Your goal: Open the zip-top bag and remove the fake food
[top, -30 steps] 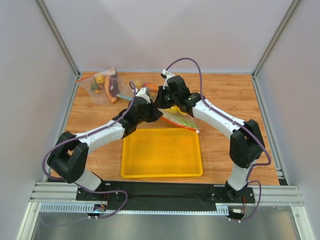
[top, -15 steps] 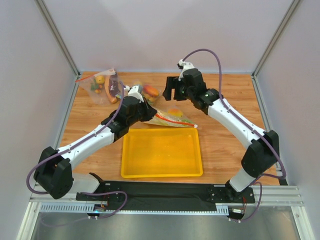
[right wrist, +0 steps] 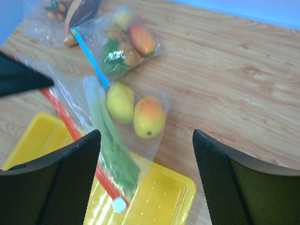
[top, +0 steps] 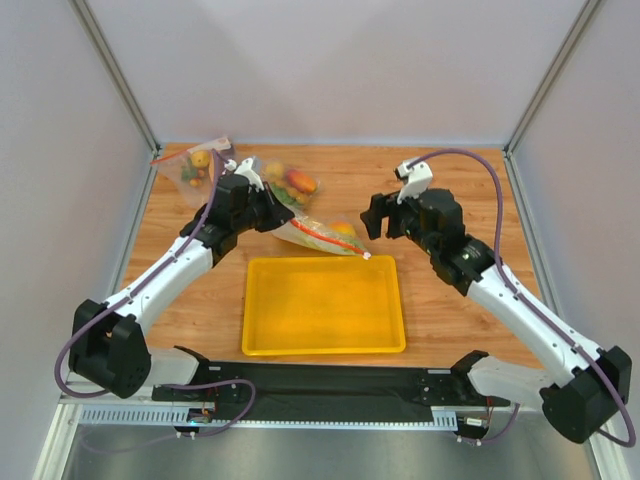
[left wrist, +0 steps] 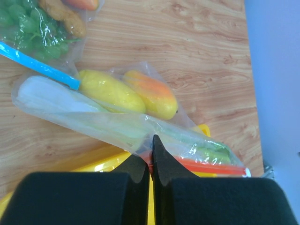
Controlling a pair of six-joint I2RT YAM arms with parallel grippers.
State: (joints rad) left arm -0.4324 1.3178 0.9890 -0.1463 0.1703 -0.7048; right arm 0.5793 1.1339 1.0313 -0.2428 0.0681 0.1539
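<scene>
Top external shows us the left jaws closed tight on the bag (top: 308, 232), gripping its edge by the red zip strip (top: 335, 246). Just beyond those jaws lies a blue-strip bag (top: 290, 184), with a small bag (top: 196, 166) further to their left. The bag reaches from the left jaws toward the right jaws. Its mouth end lies over the far rim of the tray (top: 323, 305), and the rest lies on the desk (top: 340, 170). The right jaws stand wide apart, just right of the bag and not touching it.

From the left wrist we see the fingers (left wrist: 161, 161) meeting, with clear plastic pinched between them. Ahead of these jaws, inside the bag (left wrist: 61, 110), the stalk (left wrist: 93, 117) runs left to right. Beyond it the yellow fruit (left wrist: 110, 91) touches the orange fruit (left wrist: 152, 93) on its right. The red zip strip (left wrist: 206, 166) runs off to the right of the jaws.

From the right wrist we see the fingers (right wrist: 70, 178) spread wide. The stalk (right wrist: 110, 145) lies by the left finger. Ahead are the yellow fruit (right wrist: 120, 101), then the orange fruit (right wrist: 149, 116), side by side. All three pieces are inside the bag (right wrist: 154, 140). The red zip strip (right wrist: 70, 126) ends at a white slider (right wrist: 119, 205) between the jaws, over the tray (right wrist: 159, 197). We cannot tell whether the zip is parted.
</scene>
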